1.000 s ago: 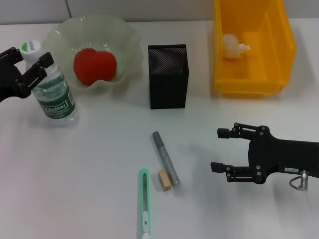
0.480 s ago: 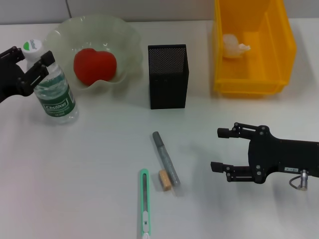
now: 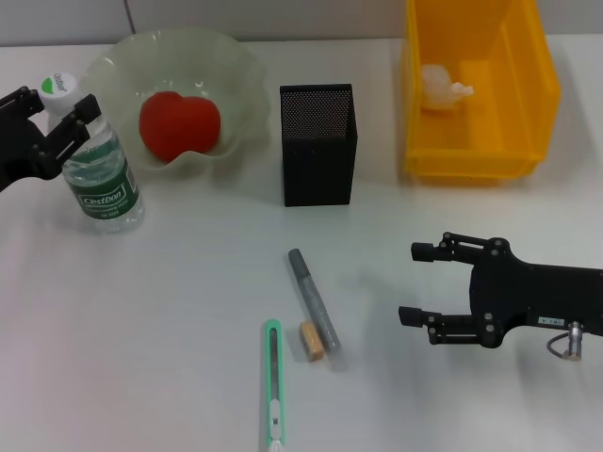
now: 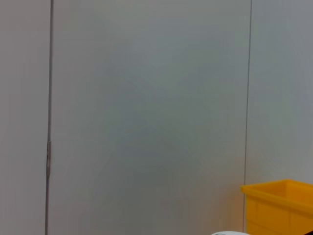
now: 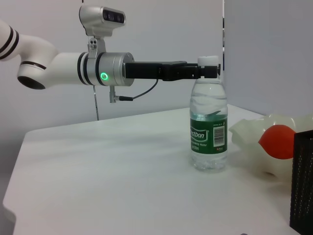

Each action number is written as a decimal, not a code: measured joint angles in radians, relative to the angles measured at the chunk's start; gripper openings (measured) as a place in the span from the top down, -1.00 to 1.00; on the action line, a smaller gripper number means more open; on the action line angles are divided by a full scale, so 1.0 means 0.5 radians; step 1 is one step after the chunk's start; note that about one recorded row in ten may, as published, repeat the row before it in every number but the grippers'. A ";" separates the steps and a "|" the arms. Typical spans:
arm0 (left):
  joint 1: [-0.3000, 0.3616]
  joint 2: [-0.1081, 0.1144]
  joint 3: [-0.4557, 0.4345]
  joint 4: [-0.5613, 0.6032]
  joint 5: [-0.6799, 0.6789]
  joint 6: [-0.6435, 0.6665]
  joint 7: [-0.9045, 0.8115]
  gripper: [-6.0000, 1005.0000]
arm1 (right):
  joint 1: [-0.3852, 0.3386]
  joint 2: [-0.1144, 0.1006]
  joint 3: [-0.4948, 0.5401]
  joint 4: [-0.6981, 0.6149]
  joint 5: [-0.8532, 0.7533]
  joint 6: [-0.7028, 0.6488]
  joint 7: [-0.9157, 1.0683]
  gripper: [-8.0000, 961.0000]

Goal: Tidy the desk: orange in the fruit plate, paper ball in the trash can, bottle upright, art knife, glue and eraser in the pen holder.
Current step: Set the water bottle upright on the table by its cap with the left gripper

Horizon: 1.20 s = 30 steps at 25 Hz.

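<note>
The left gripper (image 3: pixel 52 115) grips the neck of the upright bottle (image 3: pixel 97 169), labelled "Cestbon", near the desk's (image 3: pixel 170 311) left edge. The right gripper (image 3: pixel 413 284) hovers, spread wide.

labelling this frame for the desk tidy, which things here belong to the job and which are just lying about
Part of the job:
bottle, upright, left pincer at its neck
orange in the fruit plate
paper ball in the trash can
pen holder
art knife, glue, eraser

Just lying about:
nothing I can see
</note>
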<state>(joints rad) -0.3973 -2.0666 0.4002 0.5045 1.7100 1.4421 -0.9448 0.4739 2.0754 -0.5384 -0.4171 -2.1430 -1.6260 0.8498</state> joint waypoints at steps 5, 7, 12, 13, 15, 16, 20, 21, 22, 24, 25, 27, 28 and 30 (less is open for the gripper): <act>0.000 0.001 0.008 0.000 0.000 -0.001 0.000 0.12 | -0.001 0.000 0.000 0.000 0.000 0.000 0.000 -0.67; 0.000 0.001 0.009 0.000 0.000 -0.001 0.000 0.12 | -0.002 0.000 0.000 -0.001 0.000 0.000 0.000 -0.67; -0.001 0.001 0.004 -0.013 0.000 0.000 0.000 0.12 | -0.003 0.000 0.000 -0.003 0.000 0.000 0.000 -0.67; -0.001 0.001 0.004 -0.013 0.000 0.000 0.000 0.12 | -0.003 0.000 0.000 -0.003 0.000 0.000 0.000 -0.67; -0.006 0.004 0.000 -0.023 -0.002 0.000 0.000 0.12 | -0.003 0.000 0.000 -0.002 0.000 0.000 0.000 -0.67; -0.008 0.006 0.001 -0.027 -0.003 0.001 0.000 0.12 | -0.004 0.000 0.000 -0.001 0.000 0.000 0.000 -0.67; -0.009 0.006 0.009 -0.027 -0.004 0.003 0.000 0.11 | -0.004 0.000 0.000 0.000 0.000 0.000 0.000 -0.67; -0.009 0.006 0.009 -0.027 -0.004 0.004 0.000 0.11 | -0.004 0.000 0.000 0.000 0.000 0.000 0.000 -0.67; -0.009 0.006 0.009 -0.027 -0.005 0.005 0.000 0.11 | -0.004 0.000 0.000 0.000 0.000 0.000 0.000 -0.67; -0.009 0.006 0.010 -0.027 -0.006 0.009 0.000 0.10 | -0.004 0.000 0.000 0.000 0.000 0.000 0.000 -0.67; -0.009 0.006 0.010 -0.027 -0.006 0.009 0.000 0.10 | -0.004 0.000 0.000 0.000 0.000 0.000 0.000 -0.67; -0.009 0.005 0.008 -0.027 -0.006 0.010 0.000 0.09 | -0.003 0.000 0.000 0.000 0.000 0.000 0.000 -0.67; -0.009 0.005 0.006 -0.027 -0.006 0.010 0.000 0.09 | -0.003 0.000 0.000 0.000 0.000 0.000 0.000 -0.67; -0.009 0.003 0.002 -0.027 -0.006 0.008 -0.001 0.09 | -0.003 0.000 0.000 0.000 0.000 0.000 0.000 -0.67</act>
<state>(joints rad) -0.4019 -2.0650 0.4012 0.4908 1.7071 1.4461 -0.9452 0.4724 2.0754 -0.5384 -0.4172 -2.1429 -1.6261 0.8499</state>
